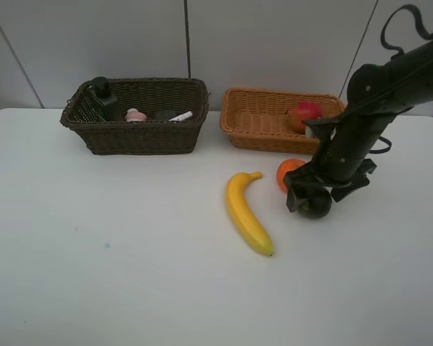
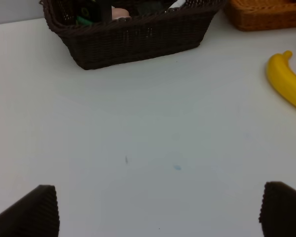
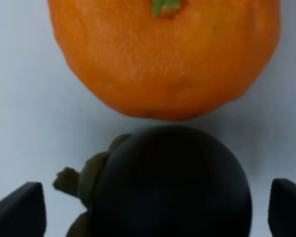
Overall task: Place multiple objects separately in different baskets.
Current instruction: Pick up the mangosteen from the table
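My right gripper (image 3: 158, 217) is down at the white table (image 1: 94, 252) with its jaws spread wide, one finger on either side of the dark purple round mangosteen (image 3: 170, 182). A gap shows between the fruit and each fingertip (image 3: 19, 212), so I am straddling it, not clamping it. The mangosteen sits on the table in front of the shallower light orange-brown woven basket (image 1: 260, 135), with its greenish stem cap turned sideways. The round orange (image 3: 163, 54) lies just beside it, on the basket side; I cannot tell whether the two fruits touch.

The long yellow banana (image 1: 247, 213) lies flat on the table to the left of both fruits, apart from them, its stem end pointing toward the baskets. The red pomegranate (image 1: 305, 114) is inside the light basket, at its right end.

The deep dark brown woven basket (image 1: 130, 137) stands to the left of the light one, with a gap between them. It holds the black bottle (image 1: 101, 97), upright at the left end, then the small pink bottle (image 1: 136, 115), a dark block that may be the black eraser (image 1: 164, 114), and the white-pink marker (image 1: 181, 116) lying toward the right end.

My left gripper (image 2: 158, 212) hangs over bare table in front of the dark basket, jaws wide apart and holding nothing.
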